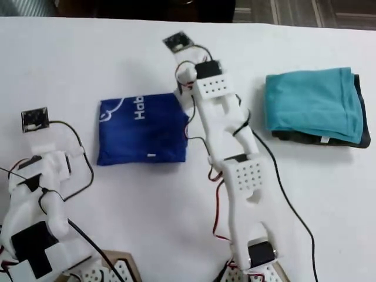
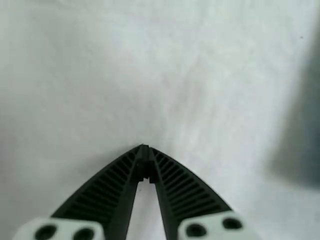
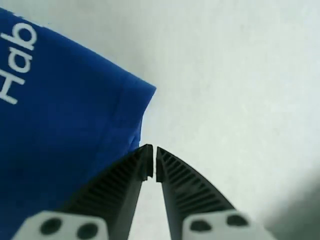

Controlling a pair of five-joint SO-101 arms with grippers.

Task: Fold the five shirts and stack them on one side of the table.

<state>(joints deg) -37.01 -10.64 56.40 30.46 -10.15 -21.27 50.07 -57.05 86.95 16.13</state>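
Blue folded fabric shirt (image 1: 143, 129) lies flat; right gripper (image 3: 151, 155) sits clenched, empty, beside its corner. Left gripper (image 2: 144, 152), clenched empty, hangs apart from it.

table (image 1: 70, 64): bears everything below
single folded shirt (image 1: 143, 129): flat on the table, left of centre, between the two arms
stack of folded shirts (image 1: 314, 106): on the table's right side, well apart from the single folded shirt; one shirt lies on another
right arm (image 1: 235, 153): runs from the near edge up the middle, between single folded shirt and stack
right gripper (image 3: 151, 162): just beside the single folded shirt's right edge
left arm (image 1: 35, 200): near-left corner
left gripper (image 2: 144, 162): over bare table
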